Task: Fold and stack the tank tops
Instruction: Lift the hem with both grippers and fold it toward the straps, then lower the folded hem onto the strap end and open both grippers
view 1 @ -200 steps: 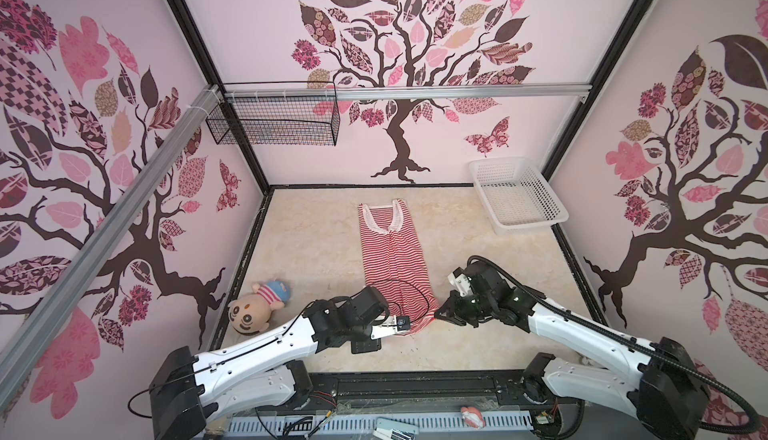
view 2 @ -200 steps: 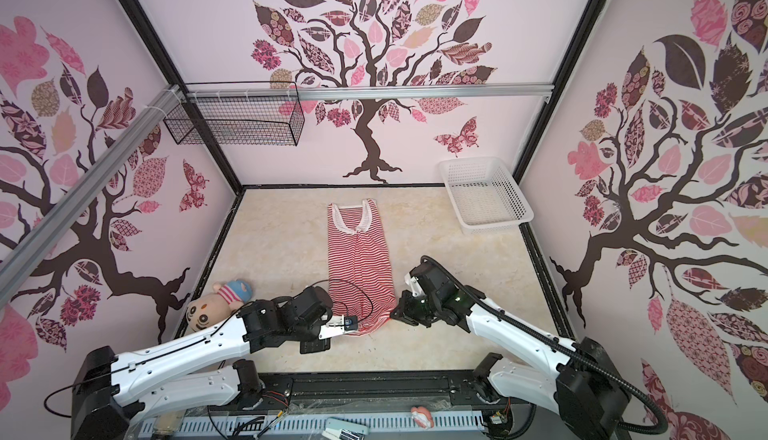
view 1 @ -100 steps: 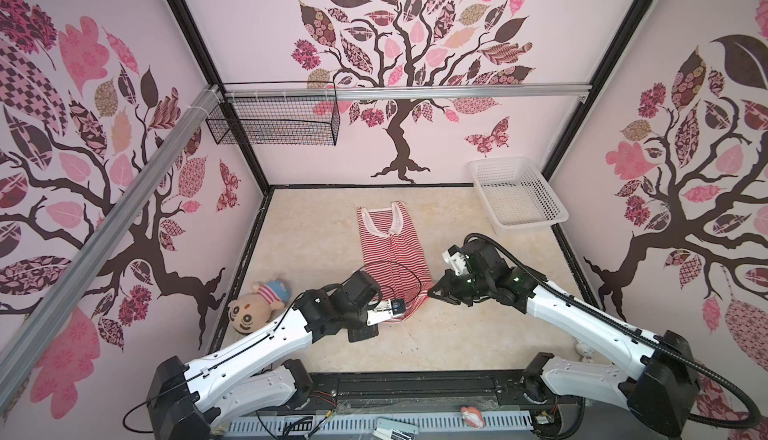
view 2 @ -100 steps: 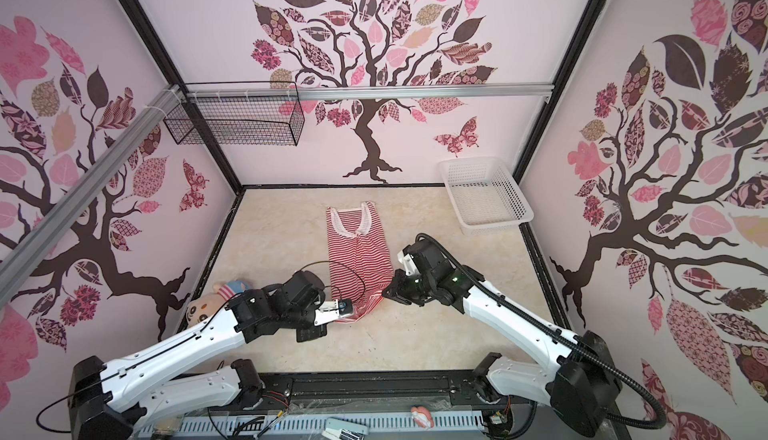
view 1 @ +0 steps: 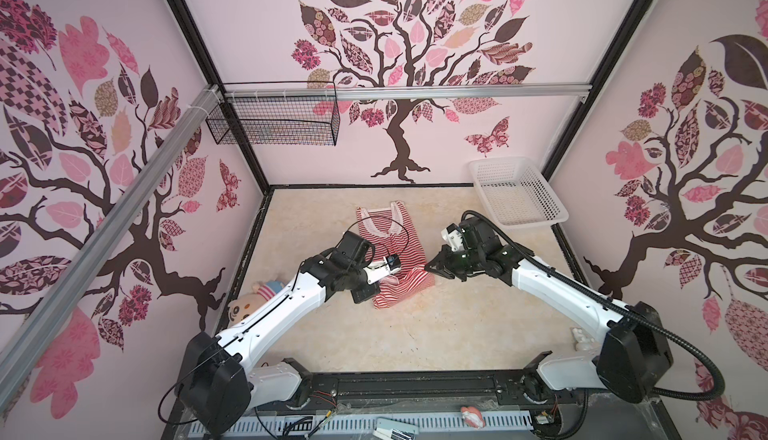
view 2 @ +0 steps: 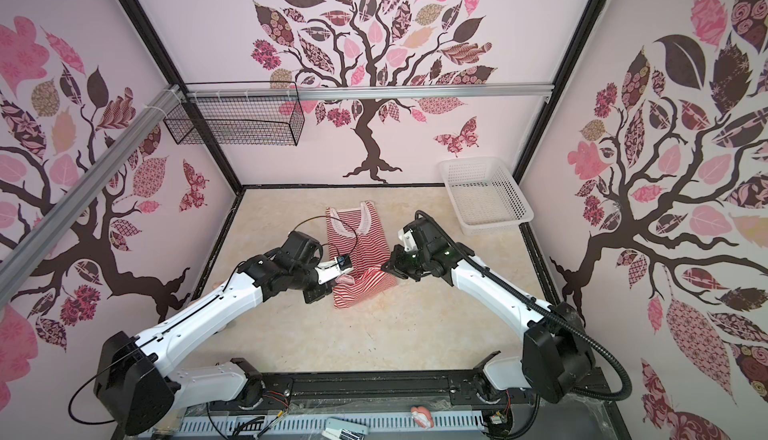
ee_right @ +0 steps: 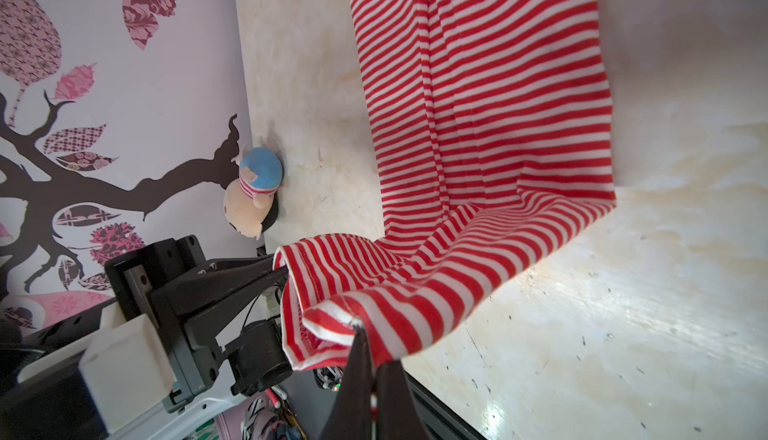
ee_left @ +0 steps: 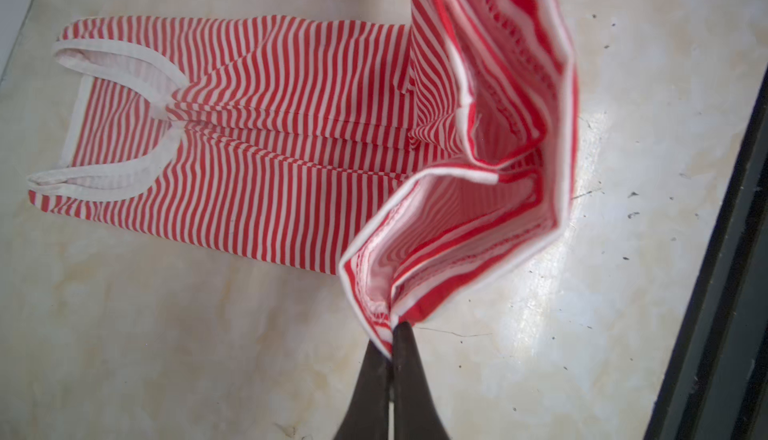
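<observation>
**Both tools pinch the hem of the tank top**

We see the tank top (view 1: 390,236) lying lengthwise on the table (view 1: 457,325), neck end toward the back wall, its hem end raised off the surface. Our left tool (ee_left: 392,329) is clenched on one hem corner, and our right tool (ee_right: 365,334) is clenched on the other, so the striped cloth sags between them. A white basket (view 1: 517,190) sits in the far right corner, well apart. A plush doll (view 1: 253,296) lies against the left wall.
</observation>
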Controlling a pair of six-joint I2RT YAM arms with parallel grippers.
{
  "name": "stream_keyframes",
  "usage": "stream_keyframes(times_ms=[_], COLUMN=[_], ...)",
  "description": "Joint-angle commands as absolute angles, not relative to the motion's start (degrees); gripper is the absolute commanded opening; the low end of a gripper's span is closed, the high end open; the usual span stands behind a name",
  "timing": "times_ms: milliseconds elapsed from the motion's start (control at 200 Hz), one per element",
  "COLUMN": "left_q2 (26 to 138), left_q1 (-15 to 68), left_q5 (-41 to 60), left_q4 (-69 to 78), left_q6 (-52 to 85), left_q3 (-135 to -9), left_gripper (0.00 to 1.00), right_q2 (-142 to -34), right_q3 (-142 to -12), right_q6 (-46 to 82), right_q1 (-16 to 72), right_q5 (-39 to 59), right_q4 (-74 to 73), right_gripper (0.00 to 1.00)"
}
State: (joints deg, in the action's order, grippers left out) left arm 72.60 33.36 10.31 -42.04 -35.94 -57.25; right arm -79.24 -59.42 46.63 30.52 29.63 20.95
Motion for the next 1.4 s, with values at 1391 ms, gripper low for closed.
stream_keyframes(times_ms=[1391], left_q2=[101.51], left_q1=[16.04], left_q5=[13.98], left_q4=[-25.58], left_q6=[-35.42], left_q3=[-73.94], left_gripper=[0.0], right_q2=[-116.82], right_q3=[-91.08], right_q6=[44.03], right_q1=[20.78], right_q5=[37.75], right_q4=[14.49], right_gripper=[0.0])
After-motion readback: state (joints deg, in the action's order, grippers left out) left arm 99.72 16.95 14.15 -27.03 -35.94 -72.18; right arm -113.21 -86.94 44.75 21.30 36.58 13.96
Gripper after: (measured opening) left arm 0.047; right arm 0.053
